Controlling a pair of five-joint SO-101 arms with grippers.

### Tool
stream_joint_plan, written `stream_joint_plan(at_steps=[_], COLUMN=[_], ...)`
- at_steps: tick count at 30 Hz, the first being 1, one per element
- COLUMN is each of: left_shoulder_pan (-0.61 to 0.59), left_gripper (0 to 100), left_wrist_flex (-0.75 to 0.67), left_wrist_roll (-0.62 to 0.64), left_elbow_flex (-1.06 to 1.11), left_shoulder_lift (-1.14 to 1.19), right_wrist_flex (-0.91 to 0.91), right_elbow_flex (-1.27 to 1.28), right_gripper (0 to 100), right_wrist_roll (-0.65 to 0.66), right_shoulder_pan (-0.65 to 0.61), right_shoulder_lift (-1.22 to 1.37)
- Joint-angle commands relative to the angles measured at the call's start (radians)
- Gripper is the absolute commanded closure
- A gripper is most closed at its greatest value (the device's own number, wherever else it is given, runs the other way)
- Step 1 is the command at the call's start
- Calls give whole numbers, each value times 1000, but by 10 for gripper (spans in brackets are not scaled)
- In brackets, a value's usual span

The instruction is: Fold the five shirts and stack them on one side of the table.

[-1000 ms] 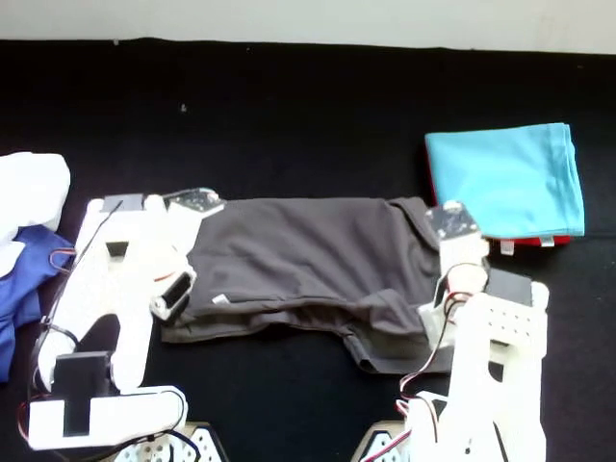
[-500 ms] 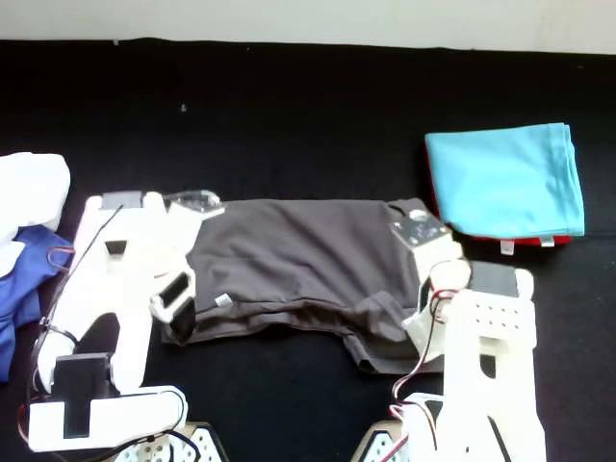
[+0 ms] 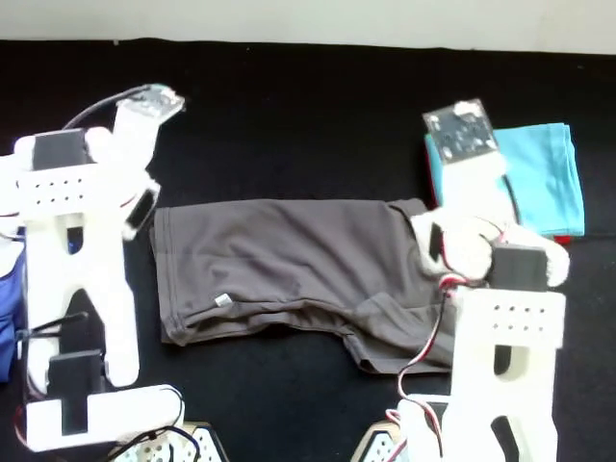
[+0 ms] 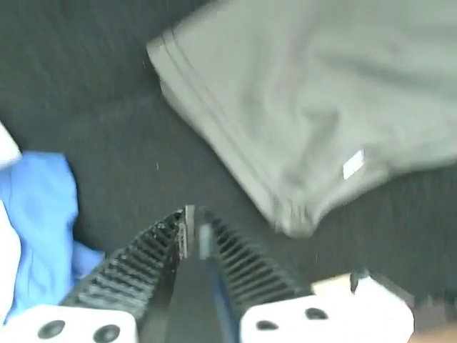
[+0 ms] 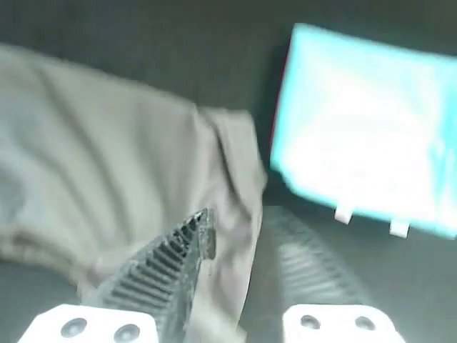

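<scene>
A dark grey shirt (image 3: 289, 269) lies spread across the middle of the black table, its lower edge folded up and a small white tag (image 3: 222, 300) near the left hem. My left gripper (image 3: 141, 208) hangs above the table just off the shirt's left edge; in the left wrist view the left gripper (image 4: 191, 218) is shut and empty, with the grey shirt (image 4: 321, 107) beyond it. My right gripper (image 3: 439, 245) hovers over the shirt's right end. In the right wrist view the right gripper (image 5: 243, 223) is open and empty above the grey shirt (image 5: 107, 164).
A folded cyan shirt (image 3: 534, 178) rests on a red one (image 3: 560, 239) at the right of the table, close to the right arm. A blue shirt (image 4: 39, 214) and a white shirt (image 4: 7, 264) lie bunched at the left edge.
Both arms have lifted up and away from the grey shirt. The shirt's left edge, which was under the left gripper, now lies in view.
</scene>
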Motion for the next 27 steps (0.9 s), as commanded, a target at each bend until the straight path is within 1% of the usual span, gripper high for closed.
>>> stream_joint_plan(at_steps=[1, 4, 6, 9, 11, 15, 20, 24, 27], left_shoulder_pan=[76, 122, 145, 153, 136, 74, -1, -82, -127], left_gripper=[991, 991, 991, 991, 991, 991, 992, 992, 992], left_wrist_flex=[-110, -189, -216, -213, -210, -115, 34, 87, 132], left_wrist_roll=[74, 147, 175, 183, 181, 176, 100, 68, 58], left_elbow_flex=[-4, -28, -64, -159, -242, -473, -866, -1178, -1354], left_shoulder_lift=[91, 249, 364, 539, 647, 852, 1102, 1288, 1380], right_wrist_flex=[-170, -302, -384, -456, -487, -509, -509, -501, -441], right_elbow_flex=[35, 41, 41, 41, 39, -33, -240, -415, -518], right_gripper=[974, 992, 992, 992, 992, 992, 992, 992, 992], right_wrist_roll=[-12, -12, -14, -14, -14, -14, -14, -14, -14], right_shoulder_pan=[-25, -25, -25, -33, -35, -36, -36, -36, -41], right_shoulder_lift=[108, 255, 355, 499, 578, 716, 923, 1064, 1104])
